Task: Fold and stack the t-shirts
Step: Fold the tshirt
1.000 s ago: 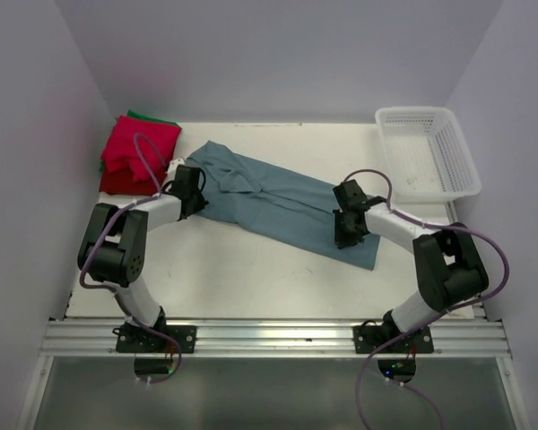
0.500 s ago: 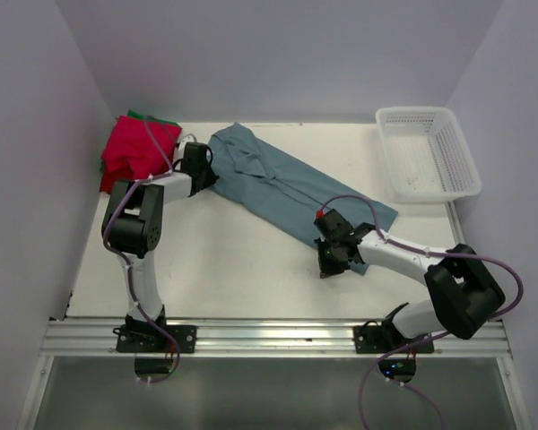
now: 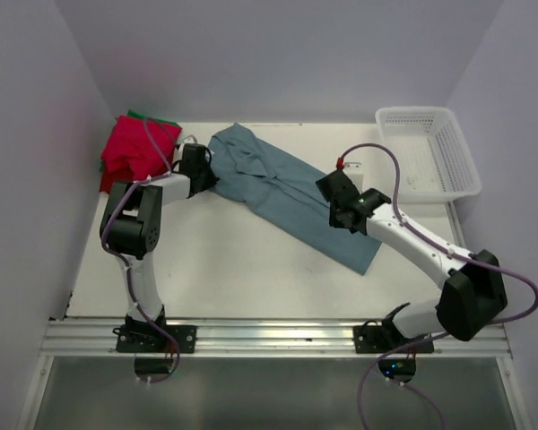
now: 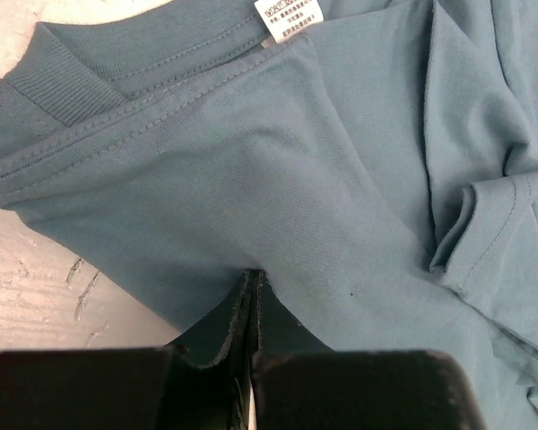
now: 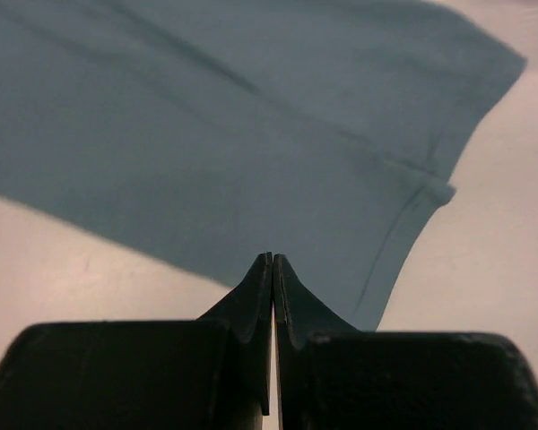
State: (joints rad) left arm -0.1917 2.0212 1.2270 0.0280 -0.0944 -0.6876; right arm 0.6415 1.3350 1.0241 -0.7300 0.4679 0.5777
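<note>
while left gripper [image 4: 253, 279] pinches blue-grey t-shirt [image 4: 296, 179], right gripper [image 5: 272, 263] pressed together; neck label [image 4: 290, 18] illegible.

Left tool [image 4: 254, 285] pinching blue-grey t-shirt [image 4: 296, 170] edge, white label [image 4: 290, 18] at top, table [image 4: 22, 300] lower left

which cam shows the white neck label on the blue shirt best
Left wrist: the label is close up at the blue shirt's collar. Top external shows the whole shirt, label too small to see; right wrist shows only plain cloth and a hem.
</note>
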